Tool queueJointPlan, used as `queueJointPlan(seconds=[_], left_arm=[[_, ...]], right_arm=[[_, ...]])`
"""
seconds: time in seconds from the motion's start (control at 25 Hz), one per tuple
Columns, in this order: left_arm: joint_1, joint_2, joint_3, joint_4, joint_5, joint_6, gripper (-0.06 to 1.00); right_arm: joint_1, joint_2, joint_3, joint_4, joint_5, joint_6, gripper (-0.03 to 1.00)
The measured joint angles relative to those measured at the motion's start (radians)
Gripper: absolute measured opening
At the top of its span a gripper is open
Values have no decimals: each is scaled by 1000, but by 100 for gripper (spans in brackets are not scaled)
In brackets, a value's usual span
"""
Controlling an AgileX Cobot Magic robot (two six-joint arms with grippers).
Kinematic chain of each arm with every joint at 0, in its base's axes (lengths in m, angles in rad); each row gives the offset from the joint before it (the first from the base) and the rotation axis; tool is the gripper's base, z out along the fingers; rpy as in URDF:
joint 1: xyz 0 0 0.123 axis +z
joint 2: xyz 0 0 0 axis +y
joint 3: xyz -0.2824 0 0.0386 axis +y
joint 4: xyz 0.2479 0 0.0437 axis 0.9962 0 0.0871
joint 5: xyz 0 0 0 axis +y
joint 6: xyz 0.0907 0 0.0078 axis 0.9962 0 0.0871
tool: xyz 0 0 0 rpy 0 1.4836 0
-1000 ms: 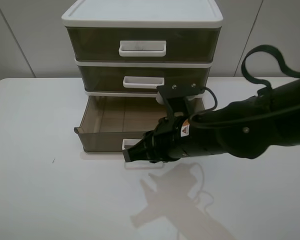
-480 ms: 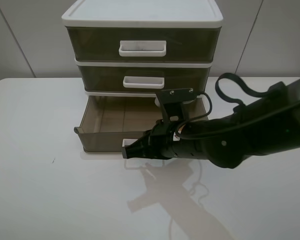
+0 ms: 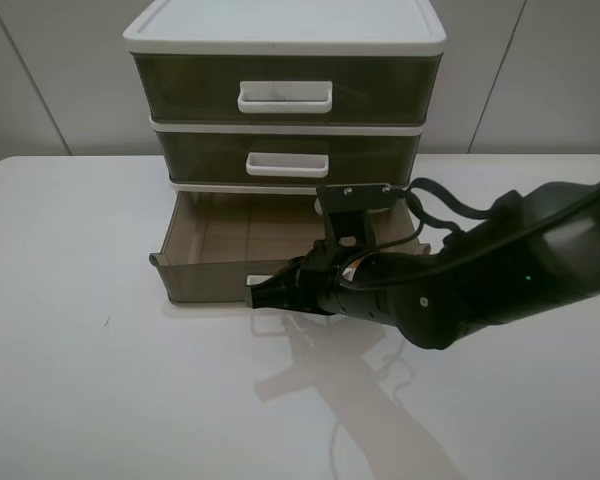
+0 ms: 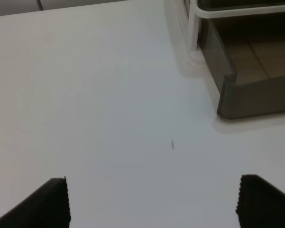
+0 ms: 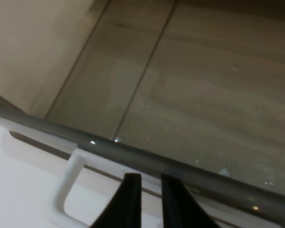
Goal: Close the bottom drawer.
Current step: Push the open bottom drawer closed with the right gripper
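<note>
The bottom drawer (image 3: 205,245) is smoky olive-brown and stands pulled out of the white cabinet (image 3: 280,25). Its white loop handle (image 3: 253,283) faces the front. My right gripper (image 3: 256,297) has its tip at the drawer's front wall, beside the handle. In the right wrist view the two dark fingertips (image 5: 131,199) lie close together over the handle (image 5: 69,183), with the drawer's empty floor (image 5: 204,90) beyond; the gripper (image 5: 149,202) looks shut on nothing. My left gripper (image 4: 154,204) is open over bare table, left of the drawer's corner (image 4: 228,95). The left arm is outside the exterior view.
The middle drawer (image 3: 287,160) and top drawer (image 3: 285,92) are closed. The cabinet stands at the back of a white table (image 3: 80,390) against a grey wall. A small dark speck (image 3: 106,321) marks the table on the left.
My right arm has dropped lower and turned, and its gripper tip has settled against the drawer front by the handle. The drawer has not visibly moved.
</note>
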Motion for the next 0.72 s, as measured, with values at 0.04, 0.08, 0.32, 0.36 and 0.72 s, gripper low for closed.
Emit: queueJointPlan(seconds=[0.04, 0.08, 0.32, 0.36, 0.72], left_arm=[[0, 0, 0, 0, 0, 0, 72], [0, 0, 0, 0, 0, 0, 72], [0, 0, 0, 0, 0, 0, 72], [0, 0, 0, 0, 0, 0, 72], [0, 0, 0, 0, 0, 0, 72]], right_arm=[[0, 9, 0, 5, -10, 0, 2], [1, 18, 0, 15, -20, 0, 2], [8, 39, 0, 32, -104, 0, 2], [8, 45, 0, 39, -119, 0, 2], [8, 109, 1, 90, -295, 0, 2]])
